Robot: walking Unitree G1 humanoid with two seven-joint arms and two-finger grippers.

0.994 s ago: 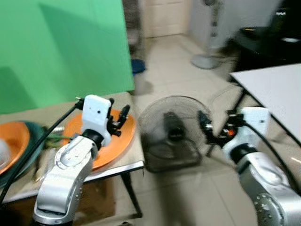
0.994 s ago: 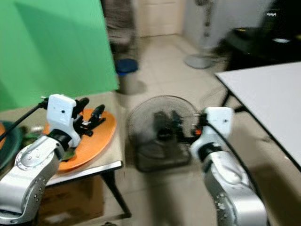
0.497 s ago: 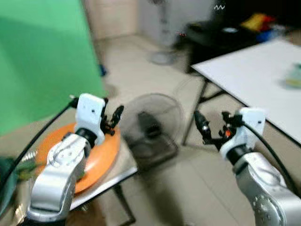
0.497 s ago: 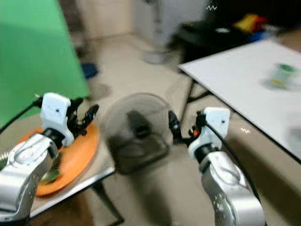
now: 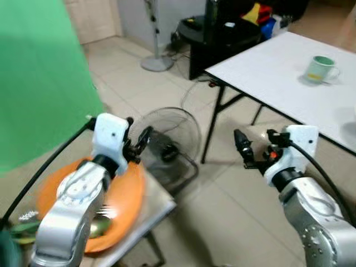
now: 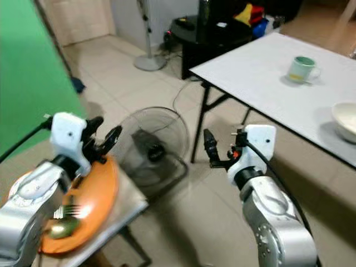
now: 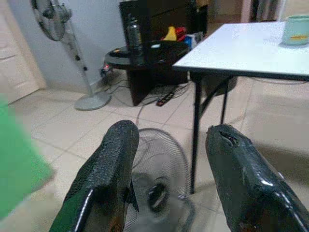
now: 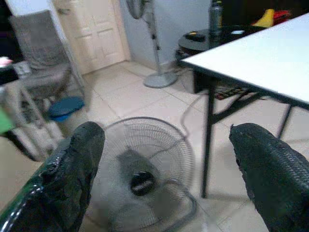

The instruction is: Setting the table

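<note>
Left gripper (image 5: pixel 140 146): fingers parted and empty, held in the air above the far edge of the orange plate, pointing toward the floor fan.
Right gripper (image 5: pixel 243 151): fingers spread wide, nothing between them, raised over the tiled floor between the fan and the white table.
Orange plate (image 5: pixel 125 194): lies on the low table at the robot's left, under the left arm; a fork (image 6: pixel 71 211) and something green rest on it.
Low table (image 5: pixel 158 203): its corner juts out just beside the fan.
Floor fan (image 5: pixel 169 144): black wire cage, standing tilted on the tiles between the two tables.
White table (image 5: pixel 267 72): on black legs at the robot's right; a pale green mug (image 5: pixel 320 68) stands well in from its edge, a white bowl (image 6: pixel 346 119) nearer the robot.
Green screen (image 5: pixel 33 78): upright behind the low table.
Background: a pedestal fan (image 5: pixel 154 58) and a dark cabinet by the wall.
</note>
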